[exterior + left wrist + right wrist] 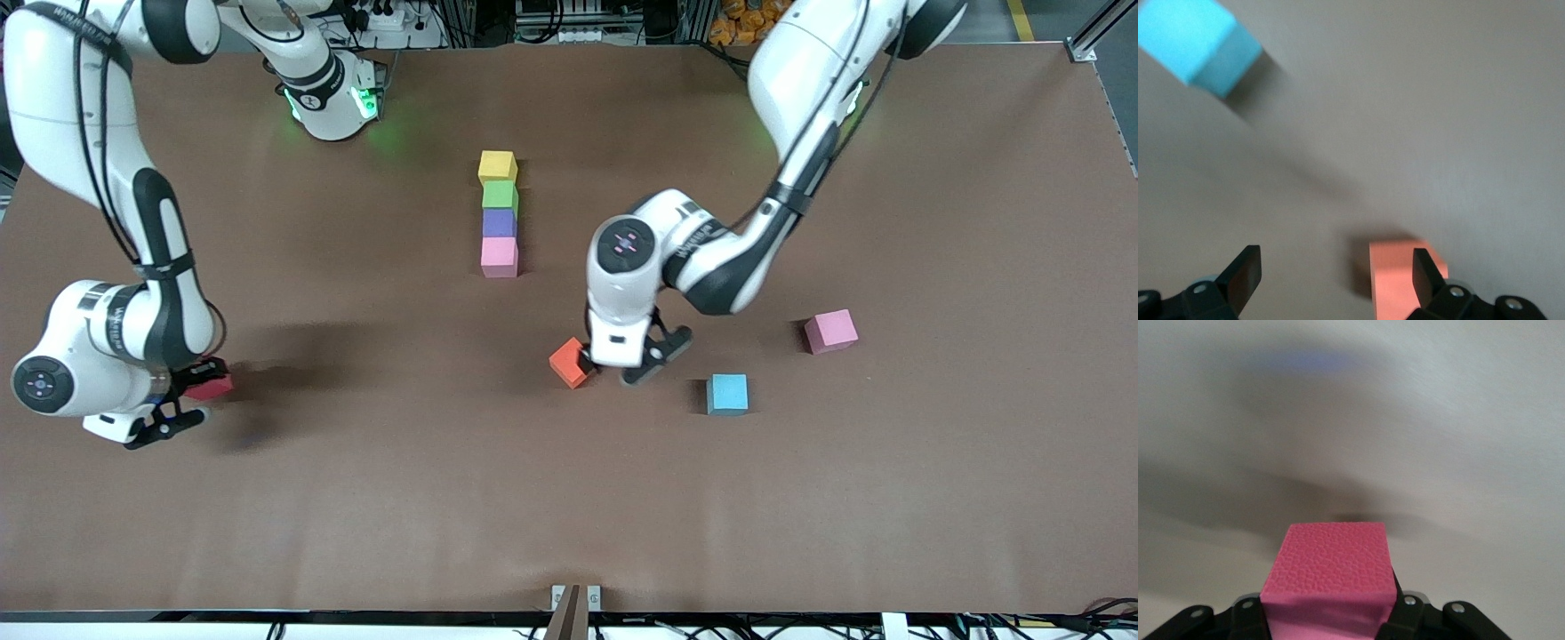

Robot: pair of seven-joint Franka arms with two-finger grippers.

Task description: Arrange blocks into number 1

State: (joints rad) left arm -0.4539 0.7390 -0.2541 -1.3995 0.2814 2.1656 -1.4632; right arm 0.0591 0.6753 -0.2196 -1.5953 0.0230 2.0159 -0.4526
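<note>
Left arm sweeps in from its base, elbow high, forearm angled down to mid-table, wrist bent so the left gripper (633, 360) points at the tabletop. Its fingers (1245, 275) stand wide apart, one pad edging an orange-red block (1395, 275) that sits off to one side of the gap, not between the pads. Right arm folds down at its own end of the table, forearm near vertical, wrist rolled low, and the right gripper (182, 404) sits well above the surface. Its fingers are clamped on a red-pink block (1331, 577), which fills the space between the pads in the right wrist view.
</note>
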